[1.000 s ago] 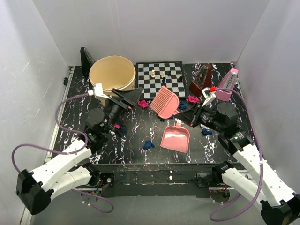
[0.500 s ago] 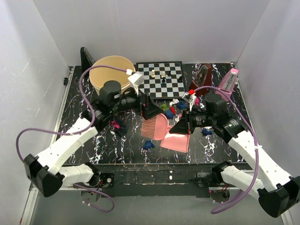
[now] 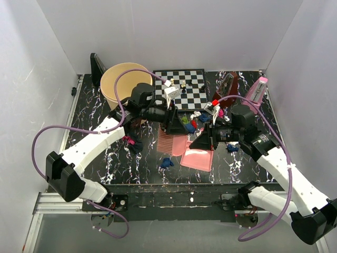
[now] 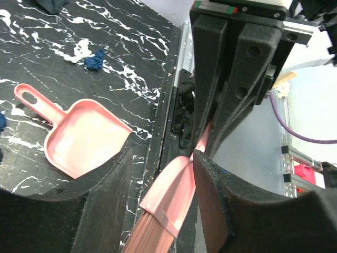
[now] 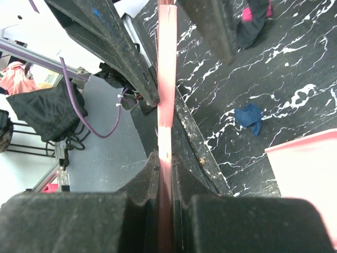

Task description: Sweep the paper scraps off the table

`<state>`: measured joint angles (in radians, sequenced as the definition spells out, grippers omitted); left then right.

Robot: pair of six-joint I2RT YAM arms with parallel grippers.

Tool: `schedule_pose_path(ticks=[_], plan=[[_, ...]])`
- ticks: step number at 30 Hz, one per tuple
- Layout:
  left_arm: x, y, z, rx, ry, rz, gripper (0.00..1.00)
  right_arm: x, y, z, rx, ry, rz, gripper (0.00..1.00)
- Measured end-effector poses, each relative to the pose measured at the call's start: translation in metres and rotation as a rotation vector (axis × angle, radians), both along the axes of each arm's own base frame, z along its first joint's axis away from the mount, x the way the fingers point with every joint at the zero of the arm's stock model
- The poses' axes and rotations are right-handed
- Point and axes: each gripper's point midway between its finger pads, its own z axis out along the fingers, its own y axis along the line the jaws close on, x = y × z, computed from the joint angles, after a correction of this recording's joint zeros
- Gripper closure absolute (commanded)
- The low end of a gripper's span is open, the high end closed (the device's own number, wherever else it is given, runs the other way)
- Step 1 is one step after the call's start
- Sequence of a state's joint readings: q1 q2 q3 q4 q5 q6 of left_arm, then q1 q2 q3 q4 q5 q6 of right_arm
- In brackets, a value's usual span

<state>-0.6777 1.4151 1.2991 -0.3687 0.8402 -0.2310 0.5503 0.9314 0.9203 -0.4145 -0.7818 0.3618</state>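
Note:
The pink brush (image 3: 167, 141) is tilted over the black veined table (image 3: 95, 113), bristles pointing left beside the pink dustpan (image 3: 199, 158). My right gripper (image 3: 199, 142) is shut on its thin handle (image 5: 167, 105). My left gripper (image 4: 163, 174) straddles the brush head (image 4: 171, 203); one pad touches it and a gap shows at the other. Paper scraps lie around: a green, red, blue and white cluster (image 3: 189, 122), a blue one (image 3: 167, 163), a magenta and dark pair (image 3: 131, 142), another blue one (image 3: 232, 148) and a magenta one (image 3: 217, 112).
A beige bucket (image 3: 124, 81) stands at the back left beside a black slab (image 3: 96, 68). At the back are a chessboard (image 3: 184, 87) with small pieces, a brown metronome (image 3: 226, 87) and a pink one (image 3: 256, 94). White walls enclose the table.
My left arm swung from the bucket side to the centre and its jaws narrowed around the brush head. My right gripper carried the brush left and nearer, over the dustpan, and is still moving.

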Motion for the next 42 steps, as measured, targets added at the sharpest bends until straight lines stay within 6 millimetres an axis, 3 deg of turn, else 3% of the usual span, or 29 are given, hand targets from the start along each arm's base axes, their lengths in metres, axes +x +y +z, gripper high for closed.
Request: schedule_pose_path(ticks=[4,12,23,27,31,33,37,42], plan=[[-0.009,0.001,0.008,-0.026,0.006,-0.043,1.0,0.003,-0.001,0.005,0.01,-0.037,-0.017,0.99],[-0.029,0.015,0.033,-0.117,-0.038,-0.118,1.0,-0.007,0.006,0.021,0.074,-0.109,0.061,0.99],[-0.026,0.017,0.015,-0.158,-0.01,-0.116,1.0,-0.007,0.006,0.011,0.074,-0.032,0.028,0.99],[-0.025,0.019,0.014,-0.178,-0.002,-0.105,1.0,-0.006,0.008,0.012,0.085,-0.008,0.017,0.76],[-0.019,0.022,0.014,-0.183,0.02,-0.079,1.0,0.01,0.009,0.013,0.103,0.0,-0.059,0.43],[-0.015,0.022,0.012,-0.179,0.027,-0.056,1.0,0.022,0.008,0.016,0.12,-0.003,-0.118,0.42],[-0.008,0.025,0.01,-0.174,0.041,-0.023,1.0,0.031,0.006,0.022,0.166,-0.03,-0.169,0.49],[-0.007,0.026,0.012,-0.182,0.058,-0.017,1.0,0.033,0.007,0.029,0.199,-0.039,-0.174,0.41]])
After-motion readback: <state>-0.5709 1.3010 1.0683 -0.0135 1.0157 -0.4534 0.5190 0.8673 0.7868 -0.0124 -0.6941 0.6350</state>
